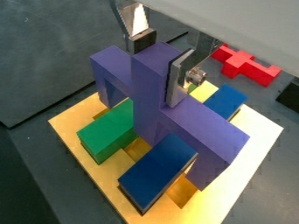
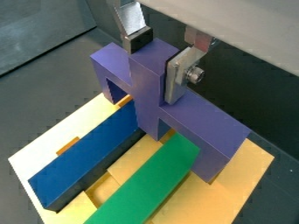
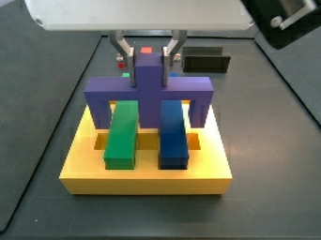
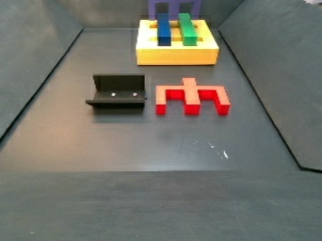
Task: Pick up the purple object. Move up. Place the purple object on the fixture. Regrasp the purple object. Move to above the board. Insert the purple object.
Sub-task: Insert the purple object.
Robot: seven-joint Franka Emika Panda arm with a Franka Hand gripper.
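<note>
The purple object is held upright just above the yellow board, its crossbar spanning the green bar and the blue bar, legs down at the board's far end. My gripper grips its central stub, closed, with a finger on each side in a side view. In both wrist views one silver finger lies close along the stub's side and the dark pad of the other finger presses against the stub's far side. The purple object fills both wrist views.
The black fixture stands on the dark floor in front of the board, with the red block right beside it. The red block also shows beyond the board in a wrist view. Low walls edge the floor.
</note>
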